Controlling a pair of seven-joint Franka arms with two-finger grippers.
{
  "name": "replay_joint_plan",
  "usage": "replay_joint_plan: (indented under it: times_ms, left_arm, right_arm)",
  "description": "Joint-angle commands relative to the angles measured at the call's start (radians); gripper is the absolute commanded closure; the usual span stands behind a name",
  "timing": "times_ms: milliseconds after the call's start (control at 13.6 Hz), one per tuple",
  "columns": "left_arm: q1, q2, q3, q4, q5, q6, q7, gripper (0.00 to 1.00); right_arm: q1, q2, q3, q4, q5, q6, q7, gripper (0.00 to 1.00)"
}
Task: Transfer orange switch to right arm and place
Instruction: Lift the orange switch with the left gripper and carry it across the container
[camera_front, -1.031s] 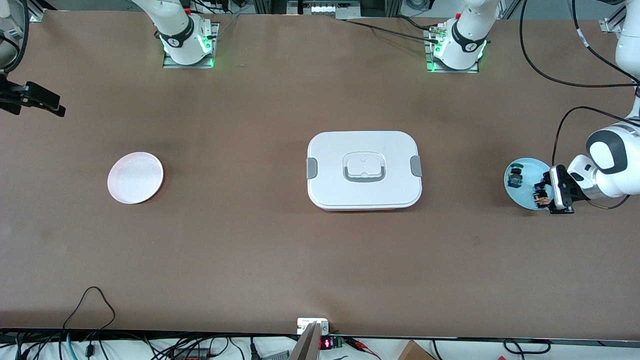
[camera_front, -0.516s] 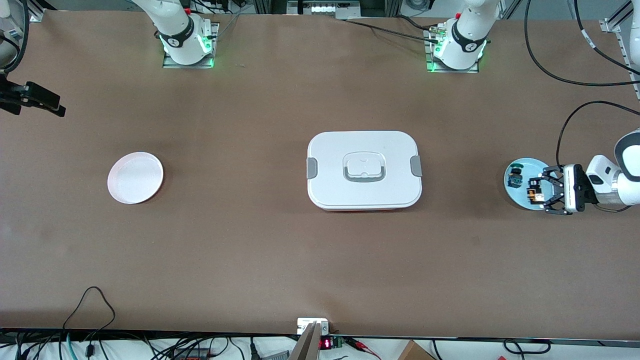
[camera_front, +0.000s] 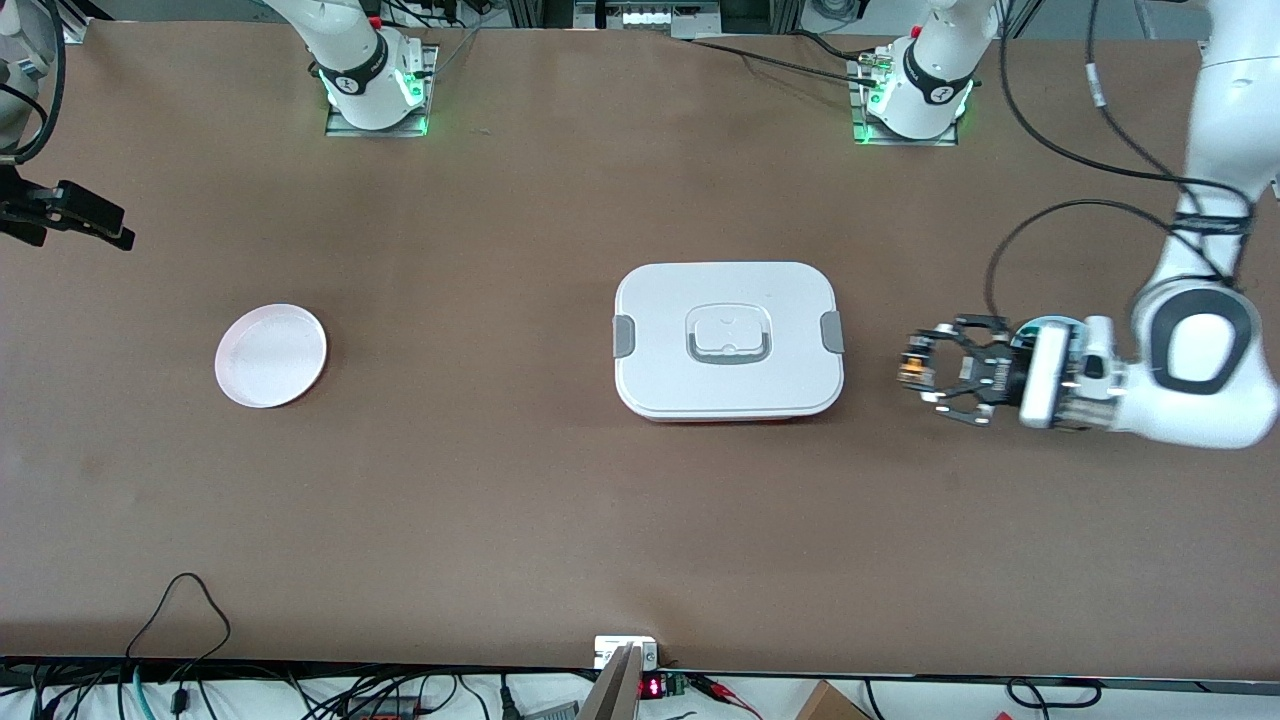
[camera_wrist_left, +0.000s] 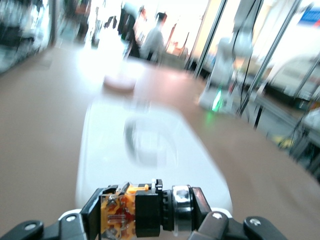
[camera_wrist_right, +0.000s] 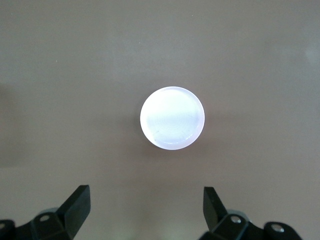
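The orange switch (camera_front: 909, 368), a tiny black part with an orange-tan body, hangs in the air between the white lidded box and the blue plate (camera_front: 1046, 324). My left gripper (camera_front: 918, 372) is shut on it and lies level, pointing toward the box. In the left wrist view the orange switch (camera_wrist_left: 118, 215) sits crosswise in the left gripper (camera_wrist_left: 147, 216), its silver-ringed end against one pad. My right gripper (camera_front: 118, 234) waits at the right arm's end of the table. In the right wrist view the right gripper (camera_wrist_right: 146, 205) stands open and empty over bare table beside the pink plate (camera_wrist_right: 172, 118).
A white lidded box (camera_front: 728, 340) with grey latches stands mid-table. The pink plate (camera_front: 270, 355) lies toward the right arm's end. My left gripper hides most of the blue plate. Cables hang along the table edge nearest the front camera.
My left gripper has lifted the orange switch off the blue plate and carried it toward the white box, turning to lie level. The right gripper has barely shifted.
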Motion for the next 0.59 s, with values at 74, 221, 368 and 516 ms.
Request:
replay_joint_plan:
  times_ms: [74,221,368,516]
  left_arm:
    - [-0.241,0.012,0.006,0.02,-0.388,0.01,0.015,1.0]
    - [-0.35,0.014,0.005,0.043,-0.508,0.112,-0.009,1.0]
    - [-0.463,0.014,0.006,0.08,-0.637,0.186,-0.025,1.0]
    - [-0.56,0.012,0.006,0.147,-0.691,0.324,-0.028,1.0]
  right_arm:
    - [0.002,-0.049,-0.001,-0.054,0.009,0.025,0.01,0.0]
    - [0.0,-0.045,-0.001,-0.046,0.009,0.016,-0.007,0.0]
    - [0.005,-0.035,0.0,-0.045,0.007,0.018,-0.005,0.0]
    - [0.005,-0.029,0.0,-0.032,0.01,0.016,-0.004,0.0]
